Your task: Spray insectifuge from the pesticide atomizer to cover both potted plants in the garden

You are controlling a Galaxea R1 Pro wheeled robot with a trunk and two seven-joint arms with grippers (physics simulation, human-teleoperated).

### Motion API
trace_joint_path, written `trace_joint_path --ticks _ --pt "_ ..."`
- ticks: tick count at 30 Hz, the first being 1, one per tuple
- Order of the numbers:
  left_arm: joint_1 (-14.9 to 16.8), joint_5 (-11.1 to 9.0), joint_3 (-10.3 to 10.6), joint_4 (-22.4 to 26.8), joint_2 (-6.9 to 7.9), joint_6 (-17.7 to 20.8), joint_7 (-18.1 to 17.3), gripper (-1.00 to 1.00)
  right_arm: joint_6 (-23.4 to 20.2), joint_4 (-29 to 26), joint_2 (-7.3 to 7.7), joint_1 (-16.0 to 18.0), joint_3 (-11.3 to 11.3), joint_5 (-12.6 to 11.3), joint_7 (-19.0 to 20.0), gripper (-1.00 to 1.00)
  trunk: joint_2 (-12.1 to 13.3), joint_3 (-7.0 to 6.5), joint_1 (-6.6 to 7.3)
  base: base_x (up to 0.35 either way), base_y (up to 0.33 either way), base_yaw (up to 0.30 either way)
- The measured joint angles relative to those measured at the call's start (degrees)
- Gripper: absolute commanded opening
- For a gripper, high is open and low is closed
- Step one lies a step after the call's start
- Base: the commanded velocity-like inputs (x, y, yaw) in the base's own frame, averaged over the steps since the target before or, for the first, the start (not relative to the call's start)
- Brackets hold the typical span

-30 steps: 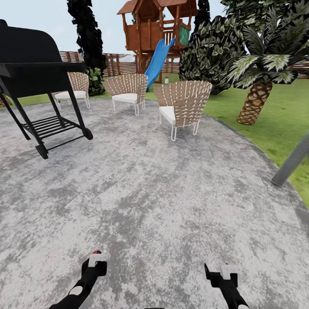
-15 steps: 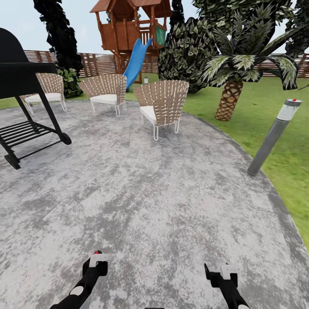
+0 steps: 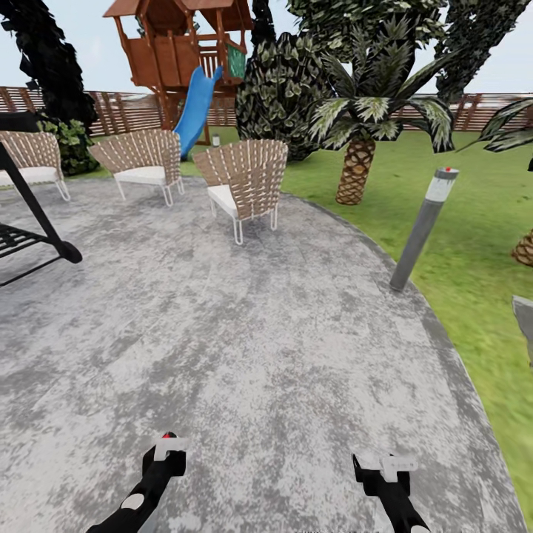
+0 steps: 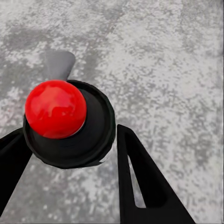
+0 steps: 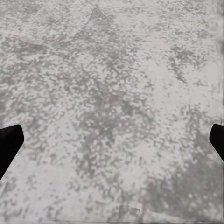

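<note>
My left gripper [image 3: 169,446] is low in the head view, shut on the pesticide atomizer [image 4: 56,108]. The left wrist view looks down on the bottle's red top and dark body, held between the two black fingers [image 4: 140,177]. A red speck of that top [image 3: 169,437] peeks above the left gripper in the head view. Beside it, my right gripper [image 3: 381,465] is open and holds nothing, its fingertips [image 5: 9,144] far apart over the grey patio [image 3: 244,318]. The two potted plants are out of view.
Three wicker chairs [image 3: 248,178] stand at the patio's far side, and a black grill's legs [image 3: 33,222] at the left. A grey bollard lamp [image 3: 422,229] stands on the patio's right rim by the lawn [image 3: 474,222]. A palm [image 3: 359,159], striped bush [image 3: 285,89], play tower's blue slide [image 3: 194,111] and fence [image 3: 488,111] lie beyond.
The camera has turned to the right: grill, chairs and palm slid left in the picture and the bollard lamp came fully into view. Both grippers keep their places and states.
</note>
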State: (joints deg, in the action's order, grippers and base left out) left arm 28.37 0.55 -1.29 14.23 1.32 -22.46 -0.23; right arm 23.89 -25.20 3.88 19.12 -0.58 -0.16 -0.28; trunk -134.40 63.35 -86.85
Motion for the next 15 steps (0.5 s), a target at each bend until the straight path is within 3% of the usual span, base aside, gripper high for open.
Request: trace_joint_path --ticks 15 --pt "0.02 -0.45 -0.29 0.08 0.21 0.19 0.00 -1.00 -0.03 0.01 0.00 0.00 0.07 0.00 -0.02 1.00 0.00 0.00 0.00 0.000 0.000 -0.281"
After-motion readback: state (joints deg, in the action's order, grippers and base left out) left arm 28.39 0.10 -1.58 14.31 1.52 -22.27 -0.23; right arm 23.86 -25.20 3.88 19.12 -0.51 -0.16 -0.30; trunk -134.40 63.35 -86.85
